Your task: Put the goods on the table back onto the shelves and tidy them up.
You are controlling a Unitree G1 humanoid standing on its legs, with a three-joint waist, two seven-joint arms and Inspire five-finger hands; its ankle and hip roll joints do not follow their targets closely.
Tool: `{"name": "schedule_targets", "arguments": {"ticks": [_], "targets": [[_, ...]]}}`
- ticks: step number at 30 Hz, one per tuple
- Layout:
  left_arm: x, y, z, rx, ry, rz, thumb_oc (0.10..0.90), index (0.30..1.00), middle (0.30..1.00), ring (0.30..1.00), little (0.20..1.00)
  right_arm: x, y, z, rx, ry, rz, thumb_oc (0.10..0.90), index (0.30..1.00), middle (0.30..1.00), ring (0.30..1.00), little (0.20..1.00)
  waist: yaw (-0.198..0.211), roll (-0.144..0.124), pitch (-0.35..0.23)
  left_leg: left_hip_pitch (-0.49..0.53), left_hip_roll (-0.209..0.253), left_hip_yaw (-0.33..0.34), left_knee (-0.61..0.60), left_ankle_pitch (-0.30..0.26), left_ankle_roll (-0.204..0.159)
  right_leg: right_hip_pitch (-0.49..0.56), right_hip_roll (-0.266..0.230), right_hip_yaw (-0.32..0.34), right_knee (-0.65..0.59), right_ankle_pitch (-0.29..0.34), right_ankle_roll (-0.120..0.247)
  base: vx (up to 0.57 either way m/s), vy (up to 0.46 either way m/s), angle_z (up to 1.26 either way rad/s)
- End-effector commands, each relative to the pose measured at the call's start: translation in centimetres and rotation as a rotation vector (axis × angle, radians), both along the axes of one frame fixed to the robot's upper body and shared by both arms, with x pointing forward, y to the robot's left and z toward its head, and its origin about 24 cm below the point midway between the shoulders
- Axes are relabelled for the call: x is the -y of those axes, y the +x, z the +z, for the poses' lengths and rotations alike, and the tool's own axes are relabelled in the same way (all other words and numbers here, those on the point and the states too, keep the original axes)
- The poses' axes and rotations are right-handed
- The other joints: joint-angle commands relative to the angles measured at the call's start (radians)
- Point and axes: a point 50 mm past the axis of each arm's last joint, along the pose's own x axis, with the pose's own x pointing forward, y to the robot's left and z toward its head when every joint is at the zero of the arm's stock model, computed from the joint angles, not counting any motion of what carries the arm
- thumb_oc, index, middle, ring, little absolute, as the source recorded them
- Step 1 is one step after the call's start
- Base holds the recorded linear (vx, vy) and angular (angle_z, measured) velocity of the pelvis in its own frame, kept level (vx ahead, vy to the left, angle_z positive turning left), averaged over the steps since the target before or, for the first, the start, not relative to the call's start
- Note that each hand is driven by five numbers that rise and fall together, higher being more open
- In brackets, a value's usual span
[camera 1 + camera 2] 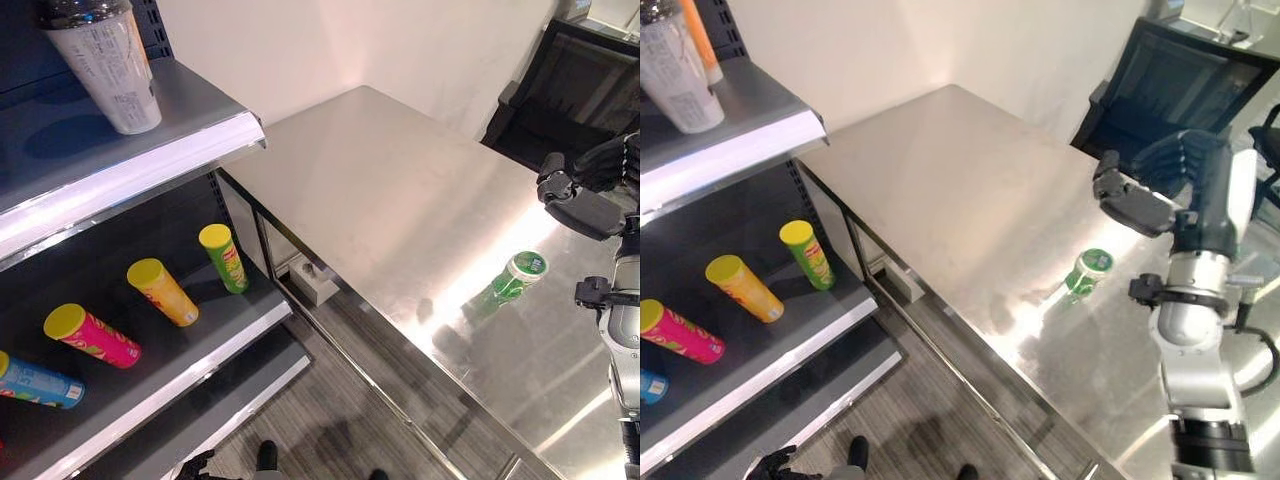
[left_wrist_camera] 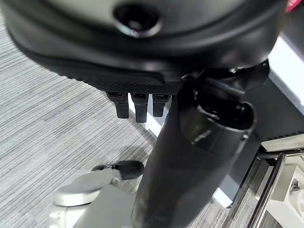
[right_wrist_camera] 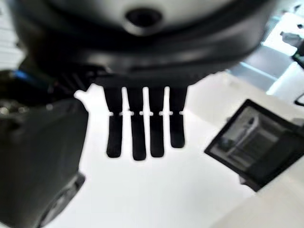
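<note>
Starting at the far left: shelves [image 1: 120, 170], with a grey upper board and a dark lower board. On the upper board, one tall white cup [image 1: 108, 70] with a dark lid, upright near the front edge; in the right eye view, one orange item just behind it, too cropped to identify. On the lower board, four snack cans standing upright in a loose row, lids up: one blue can [image 1: 38, 381] at the left edge, partly cut off; one pink can [image 1: 92, 337] with a yellow lid; one orange-yellow can [image 1: 163, 292] with a yellow lid; one green can [image 1: 224, 257] with a yellow lid, nearest the table. All four apart, none touching. Below, grey striped floor and one pale box [image 1: 314, 282] under the table's edge. Further right, one steel table [image 1: 380, 190], butted against the shelf's side. On it, a single green tub [image 1: 1087, 273] with a white-and-green lid, standing upright toward the table's right part, well apart from the shelves. Above and right of the tub, right hand [image 1: 1170, 190], raised clear of the table, fingers straight and spread, thumb out, holding nothing. Left hand [image 2: 137, 102] down near the floor in its wrist view, fingers straight, empty. Behind the table, one black chair [image 1: 1170, 80].
</note>
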Motion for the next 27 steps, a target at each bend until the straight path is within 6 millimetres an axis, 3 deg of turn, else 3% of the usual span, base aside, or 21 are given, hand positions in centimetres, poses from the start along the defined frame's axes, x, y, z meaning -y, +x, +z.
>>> {"name": "schedule_targets", "arguments": {"ticks": [1, 8, 18, 23, 27], "targets": [[-1.6, 1.0, 0.5, 0.000, 0.057, -0.051, 0.800, 0.900, 0.900, 0.900, 0.900, -0.4, -1.3, 4.5, 0.190, -0.110, 0.023, 0.800, 0.900, 0.900, 0.900, 0.900, 0.012, 0.000, -0.069, 0.014, 0.095, 0.032, 0.004, -0.013, -0.069, 0.020, -0.018, -0.020, 0.008, -0.092, 0.037, 0.01, -0.009, 0.11], [-1.5, 0.2, 0.2, -0.027, 0.058, -0.055, 0.800, 0.900, 0.900, 0.900, 0.900, -0.2, -2.4, 3.1, 0.130, -0.141, 0.020, 0.800, 0.900, 0.900, 0.900, 0.900, -0.002, -0.001, -0.072, 0.016, 0.091, 0.039, 0.003, -0.024, -0.068, 0.018, -0.023, -0.020, 0.008, -0.082, 0.042, 0.01, 0.006, 0.05], [-1.5, 1.2, 0.5, 0.009, 0.061, -0.073, 0.800, 0.900, 0.900, 0.900, 0.900, -0.1, -4.1, 1.1, 0.044, -0.119, 0.051, 0.800, 0.900, 0.900, 0.900, 0.900, -0.045, 0.001, -0.065, 0.037, 0.091, 0.074, 0.003, -0.041, -0.065, 0.011, -0.033, 0.003, 0.008, -0.071, 0.051, 0.00, 0.005, -0.06], [-1.0, 2.1, 0.8, 0.049, 0.046, -0.089, 0.800, 0.900, 0.900, 0.900, 0.900, 0.4, -4.3, -1.4, -0.044, -0.066, 0.029, 0.800, 0.900, 0.900, 0.900, 0.900, -0.063, 0.003, -0.059, 0.046, 0.092, 0.086, 0.003, -0.045, -0.063, 0.008, -0.034, 0.016, 0.008, -0.069, 0.053, 0.00, 0.003, -0.08], [-1.0, 2.0, 0.7, 0.042, 0.049, -0.094, 0.800, 0.900, 0.900, 0.900, 0.900, 2.0, -4.5, -4.1, -0.166, -0.052, -0.082, 0.800, 0.900, 0.900, 0.900, 0.900, -0.071, 0.004, -0.052, 0.046, 0.094, 0.090, 0.003, -0.045, -0.060, 0.004, -0.036, 0.022, 0.008, -0.066, 0.055, 0.00, 0.002, -0.15]]}}
